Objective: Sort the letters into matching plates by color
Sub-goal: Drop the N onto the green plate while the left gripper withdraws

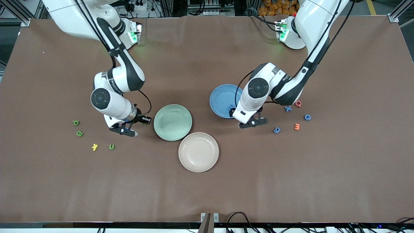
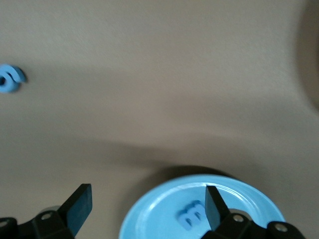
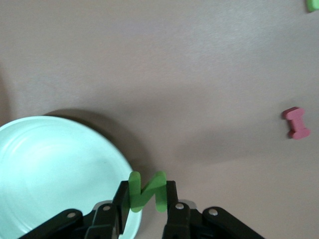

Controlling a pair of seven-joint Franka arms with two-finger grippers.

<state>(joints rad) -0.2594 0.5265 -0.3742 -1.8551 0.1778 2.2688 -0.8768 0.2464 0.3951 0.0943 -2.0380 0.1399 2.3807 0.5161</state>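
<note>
Where plates [image 1: 172,122] lie, brown tabletop [image 1: 291,181].

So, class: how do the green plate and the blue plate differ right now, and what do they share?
The green plate is pale mint; the blue plate is medium blue. The green plate lies empty, while the blue plate already holds a blue letter. The right gripper, shut on a green letter, is at the green plate's rim; the left gripper hangs open over the blue plate's edge. Both are round, shallow and equal-sized.
</note>
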